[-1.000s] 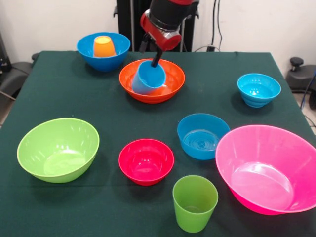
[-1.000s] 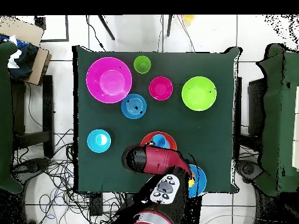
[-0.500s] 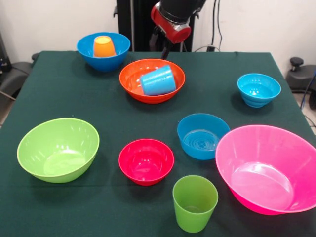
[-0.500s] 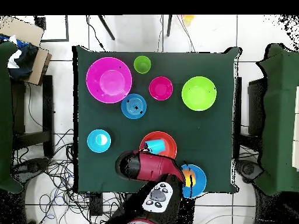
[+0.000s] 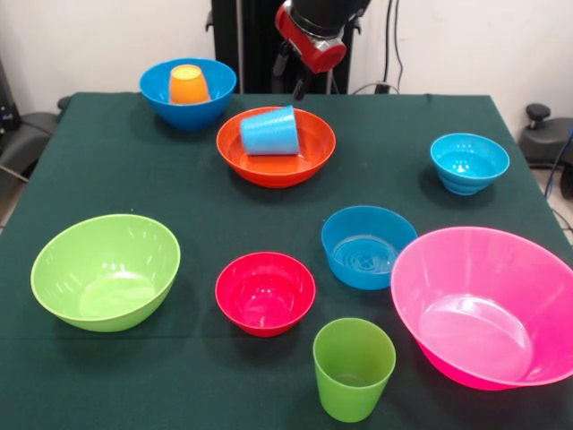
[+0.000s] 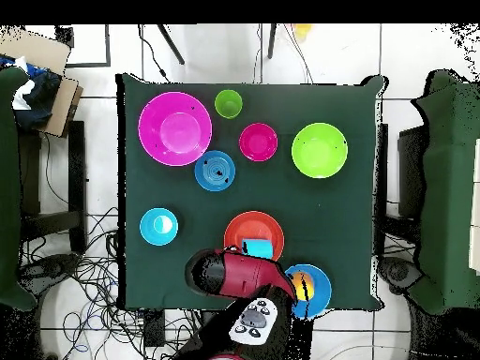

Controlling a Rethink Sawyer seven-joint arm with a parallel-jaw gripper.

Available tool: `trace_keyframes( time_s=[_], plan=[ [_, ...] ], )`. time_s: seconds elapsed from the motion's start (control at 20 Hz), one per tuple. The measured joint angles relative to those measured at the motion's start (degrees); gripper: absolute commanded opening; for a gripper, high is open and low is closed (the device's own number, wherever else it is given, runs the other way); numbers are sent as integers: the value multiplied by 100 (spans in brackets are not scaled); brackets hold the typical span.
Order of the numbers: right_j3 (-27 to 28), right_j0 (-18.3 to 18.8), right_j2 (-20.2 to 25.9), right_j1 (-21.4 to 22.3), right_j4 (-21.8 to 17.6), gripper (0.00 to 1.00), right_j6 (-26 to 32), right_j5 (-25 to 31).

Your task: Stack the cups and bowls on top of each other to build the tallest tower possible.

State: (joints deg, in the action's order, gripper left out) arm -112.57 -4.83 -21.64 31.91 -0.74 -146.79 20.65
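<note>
the light blue cup point(image 5: 269, 132) is lying on its side inside the wide orange bowl point(image 5: 307, 161). the end effector point(image 5: 298, 88) is hanging just above the bowl's far rim, grasping nothing; its fingers are parted wide. the orange cup point(image 5: 188, 84) is sitting upside down in the large blue bowl point(image 5: 157, 88) on the surface point(image 5: 116, 170).

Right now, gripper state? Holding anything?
Gripper: holding nothing, raised behind the orange bowl; wide open. Light blue cup lies tipped in that bowl.

White wall point(image 5: 107, 36), tiled floor point(image 6: 328, 56), dark green table point(image 5: 179, 179).
</note>
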Motion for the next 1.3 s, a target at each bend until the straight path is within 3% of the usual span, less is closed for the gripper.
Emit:
trace_keyframes(
  time_s=[0.75,1.3],
  plan=[
    [-96,82,-32,-1,-51,100,0,-66],
    [-518,1049,-153,-72,-1039,100,0,-1186]
  ],
)
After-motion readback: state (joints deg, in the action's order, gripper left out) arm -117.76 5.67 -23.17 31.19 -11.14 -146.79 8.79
